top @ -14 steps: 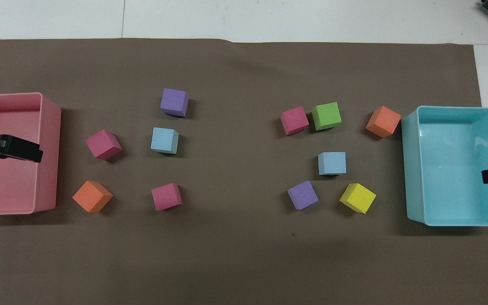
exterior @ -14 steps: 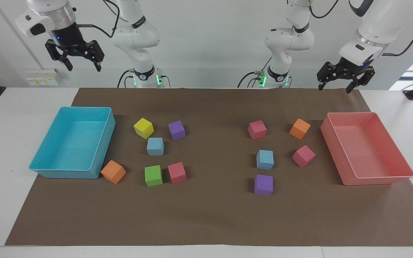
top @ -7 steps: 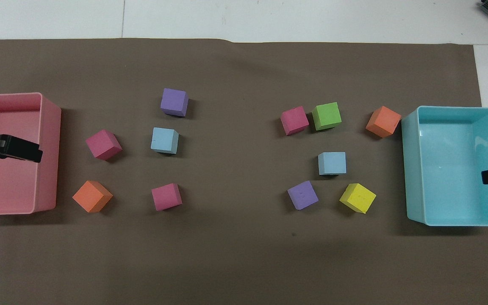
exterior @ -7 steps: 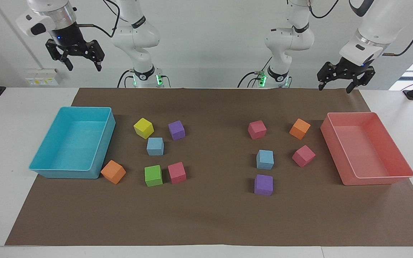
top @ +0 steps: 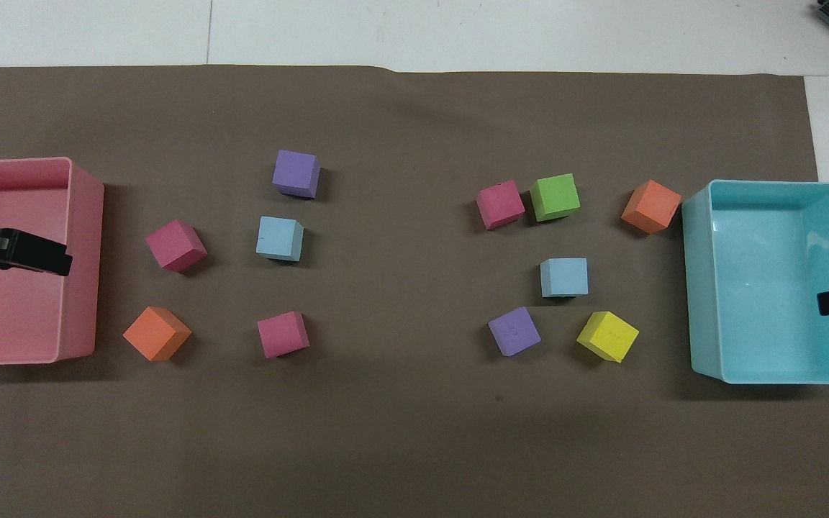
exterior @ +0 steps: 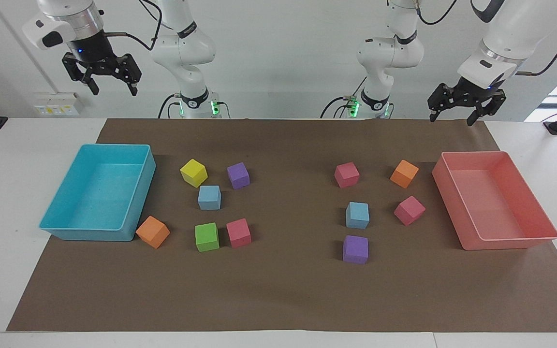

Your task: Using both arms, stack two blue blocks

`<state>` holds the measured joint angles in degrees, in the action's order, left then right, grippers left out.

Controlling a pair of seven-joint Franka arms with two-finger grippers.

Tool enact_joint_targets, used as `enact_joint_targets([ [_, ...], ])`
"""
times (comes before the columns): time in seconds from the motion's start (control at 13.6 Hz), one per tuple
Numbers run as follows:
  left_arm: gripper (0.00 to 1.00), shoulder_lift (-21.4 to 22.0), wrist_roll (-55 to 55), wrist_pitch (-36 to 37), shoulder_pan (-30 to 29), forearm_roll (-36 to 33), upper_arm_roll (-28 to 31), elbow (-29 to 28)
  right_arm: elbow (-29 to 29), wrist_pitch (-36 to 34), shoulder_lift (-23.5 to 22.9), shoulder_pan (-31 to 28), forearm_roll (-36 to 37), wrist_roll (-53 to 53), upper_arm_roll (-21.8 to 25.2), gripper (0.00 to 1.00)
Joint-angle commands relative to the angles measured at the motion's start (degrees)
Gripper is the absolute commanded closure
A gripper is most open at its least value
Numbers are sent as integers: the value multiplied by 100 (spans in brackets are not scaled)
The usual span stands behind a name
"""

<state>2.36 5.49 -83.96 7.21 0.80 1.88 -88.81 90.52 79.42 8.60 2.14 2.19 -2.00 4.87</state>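
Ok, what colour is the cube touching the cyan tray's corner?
Orange. The cube sits at the cyan tray corner farthest from the robots; the facing view shows it best.

Two light-blue foam cubes sit flat and well apart on the brown mat. One blue block [exterior: 209, 197] lies toward the right arm's end, the other blue block [exterior: 357, 215] toward the left arm's end, unstacked.

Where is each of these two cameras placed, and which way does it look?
Facing view: high across the table, looking at both arms, the left gripper and right gripper raised and open.
Overhead view: above the robots' end, looking steeply down; only gripper parts show at the edges.
Shared: the two blue blocks, cyan tray and pink tray, half a turn apart.
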Motion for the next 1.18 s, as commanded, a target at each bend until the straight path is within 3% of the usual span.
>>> enact_joint_targets([
  [0.0,0,62,31,47,-79,8,-39,13,176,3,168,-3,-16,-72,-12,0],
  [1.1,0,62,31,55,-79,8,-39,13,466,196,195,-3,-8,-46,-205,0],
])
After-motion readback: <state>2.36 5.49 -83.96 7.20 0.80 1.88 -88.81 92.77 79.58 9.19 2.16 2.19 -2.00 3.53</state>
